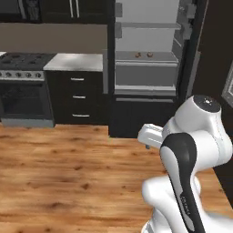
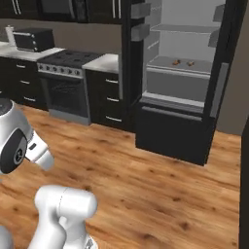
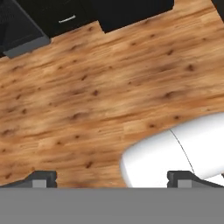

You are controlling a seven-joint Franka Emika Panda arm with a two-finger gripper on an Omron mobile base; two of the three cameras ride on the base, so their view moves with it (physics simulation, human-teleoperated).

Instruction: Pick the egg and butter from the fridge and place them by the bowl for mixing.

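- In the left base view we see the fridge (image 1: 145, 68) standing open across the wooden floor (image 1: 68, 164), black-framed with a light grey inside. On its middle shelf (image 1: 145, 58) sit two tiny things side by side (image 1: 143, 54); they are too small for us to tell which is the egg or the butter.
- Left of the fridge we see a pale worktop (image 1: 75, 62) over dark drawers (image 1: 78, 97), and further left the black oven range (image 1: 25, 91).
- The white arm (image 1: 191, 154) rises at the lower right, well apart from the fridge; a white part of the hand pokes out beside it, and we cannot make out the tool's tips here.
- In the right base view we see the open fridge (image 2: 185, 82) at upper right, with the same two small brownish things (image 2: 183, 62) on its shelf, near each other.
- A microwave (image 2: 32, 40) sits on the worktop (image 2: 24, 53) at far left, beside the range (image 2: 65, 82).
- In the hand view we see the tool (image 3: 112, 178) pointing down at bare wooden floor (image 3: 96, 87), its two dark fingertips (image 3: 41, 178) spread wide apart with nothing between them. The fridge's contents lie well away from the tool.
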